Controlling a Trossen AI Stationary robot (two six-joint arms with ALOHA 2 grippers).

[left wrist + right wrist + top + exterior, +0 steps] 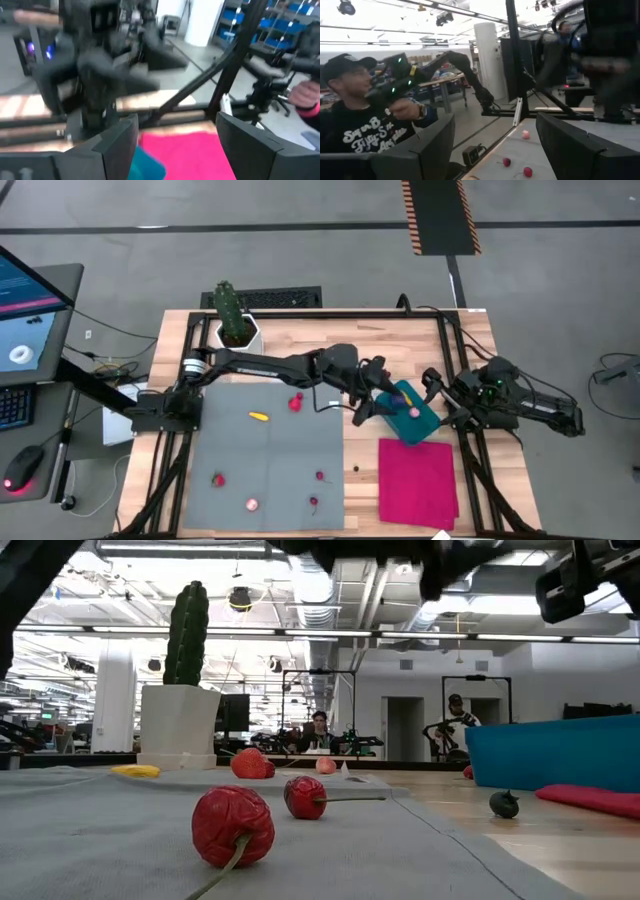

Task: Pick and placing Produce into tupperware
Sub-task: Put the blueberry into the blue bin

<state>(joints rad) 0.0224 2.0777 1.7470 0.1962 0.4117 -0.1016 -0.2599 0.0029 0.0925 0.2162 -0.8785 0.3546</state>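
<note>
The teal tupperware (412, 416) stands on the wood right of the grey mat (265, 455), with a pink piece (414, 413) and a purple one (404, 395) inside. More produce lies on the mat: a yellow piece (259, 417), red ones (296, 402) (232, 825) (305, 797) and a pink one (252, 504). My left gripper (177, 150) hangs open and empty above the tub's left end (375, 395). My right gripper (492, 150) is open and empty, drawn back at the table's right side (442, 402).
A magenta cloth (418, 480) lies near the tub's front. A green cactus (230, 308) in a white pot (240, 336) stands at the far left. A small dark piece (504, 804) rests on the wood by the mat. A person (360, 120) sits beyond the table.
</note>
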